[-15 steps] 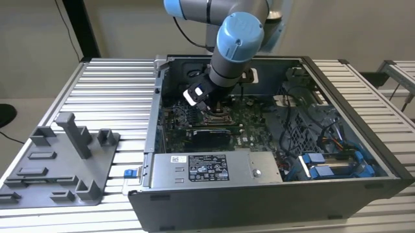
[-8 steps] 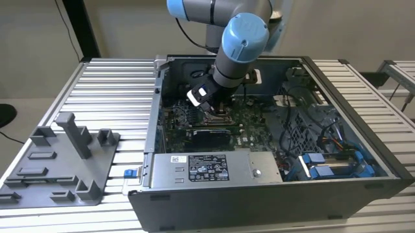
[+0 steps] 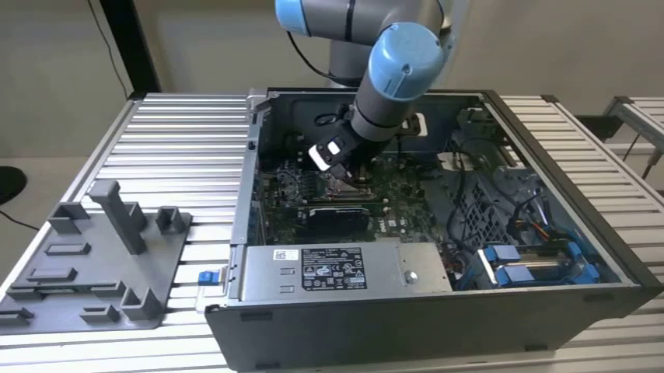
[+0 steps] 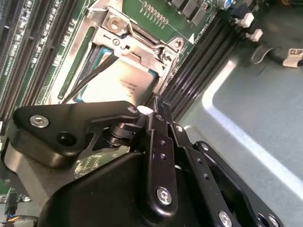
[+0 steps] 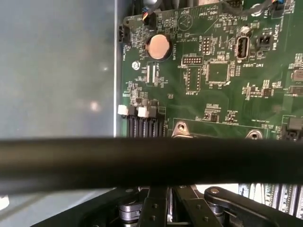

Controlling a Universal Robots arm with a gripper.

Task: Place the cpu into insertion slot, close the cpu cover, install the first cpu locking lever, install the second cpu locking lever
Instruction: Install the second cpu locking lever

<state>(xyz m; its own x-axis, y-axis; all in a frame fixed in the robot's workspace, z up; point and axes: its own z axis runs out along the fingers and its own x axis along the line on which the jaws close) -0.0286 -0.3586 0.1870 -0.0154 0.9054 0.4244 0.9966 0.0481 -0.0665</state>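
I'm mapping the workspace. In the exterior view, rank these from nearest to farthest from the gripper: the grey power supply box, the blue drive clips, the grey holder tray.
1. Power supply box, along the case's front wall, below the gripper.
2. Blue drive clips, front corner on the exterior view's right.
3. Grey holder tray, outside the case, far left.

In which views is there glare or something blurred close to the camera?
In the second wrist view, a bright streak of glare lies on the case floor, and the cpu reflects light softly; the gripper is close. In the first wrist view, a dark blurred bar crosses the green circuit board. The exterior view is evenly lit.
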